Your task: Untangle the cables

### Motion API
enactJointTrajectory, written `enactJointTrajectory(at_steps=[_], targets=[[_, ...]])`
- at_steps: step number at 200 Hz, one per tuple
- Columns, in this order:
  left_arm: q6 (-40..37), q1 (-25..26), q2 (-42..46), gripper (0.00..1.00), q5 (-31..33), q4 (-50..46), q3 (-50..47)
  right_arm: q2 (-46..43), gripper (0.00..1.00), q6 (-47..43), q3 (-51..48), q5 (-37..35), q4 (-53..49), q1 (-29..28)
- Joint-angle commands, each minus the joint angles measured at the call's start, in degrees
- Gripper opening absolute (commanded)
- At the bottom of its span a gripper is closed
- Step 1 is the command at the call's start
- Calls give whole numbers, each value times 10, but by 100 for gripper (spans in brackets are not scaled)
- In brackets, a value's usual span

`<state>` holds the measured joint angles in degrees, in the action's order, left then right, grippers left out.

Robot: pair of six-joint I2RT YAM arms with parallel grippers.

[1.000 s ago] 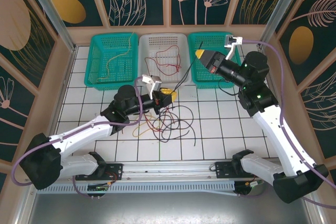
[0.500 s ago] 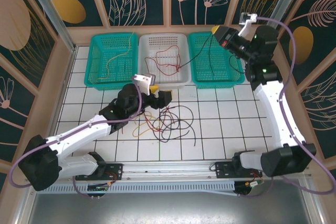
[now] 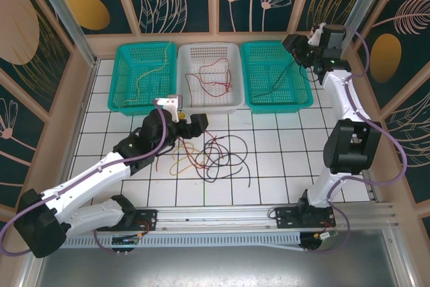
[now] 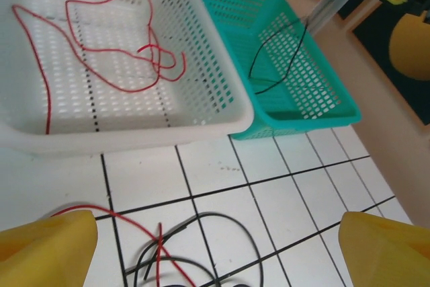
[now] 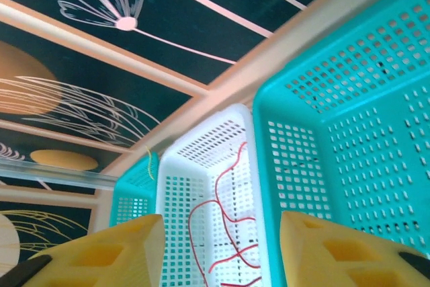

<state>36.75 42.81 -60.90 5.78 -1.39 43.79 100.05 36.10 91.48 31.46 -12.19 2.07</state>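
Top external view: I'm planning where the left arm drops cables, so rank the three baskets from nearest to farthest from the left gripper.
1. white basket: middle of the row, just beyond the left gripper.
2. left teal basket: ahead and to the gripper's left.
3. right teal basket: ahead and to its right, past the white one.

Tangled cables [image 3: 216, 155] lie on the white tiles [image 3: 302, 146]. The left gripper [image 3: 191, 123] hangs just beside them, jaws seemingly parted. The right gripper [image 3: 291, 42] sits over the far corner of the right teal basket [image 3: 279, 107].
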Motion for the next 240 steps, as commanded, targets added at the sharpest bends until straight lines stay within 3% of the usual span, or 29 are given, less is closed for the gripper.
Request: enactJointTrajectory(at_steps=[1,19,48,80,107,140,168,199,240], targets=[[33,-16,-7,93,18,-41,18,-50,51,-18,-12,1,10,-3],[51,-35,-17,93,5,-47,12,-86,53,-35,-53,-19,-1,-15],[73,-59,-45,83,-18,-70,3,-168,53,-72,-150,-85,-22,-73],[101,-62,-49,76,-25,-72,-22,-268,52,-92,-278,-214,-47,-212],[122,-62,-46,71,-38,-67,-49,-289,51,-57,-360,-279,-75,-330],[146,-63,-51,68,-41,-69,-80,-258,50,-11,-421,-301,-54,-450],[160,-65,-47,65,-40,-67,-93,-174,49,-25,-388,-288,-69,-506],[164,-67,-31,65,-32,-76,-97,-81,40,-60,-328,-282,-105,-518],[168,-69,-17,65,-28,-77,-106,-4,38,-81,-276,-263,-113,-521]])
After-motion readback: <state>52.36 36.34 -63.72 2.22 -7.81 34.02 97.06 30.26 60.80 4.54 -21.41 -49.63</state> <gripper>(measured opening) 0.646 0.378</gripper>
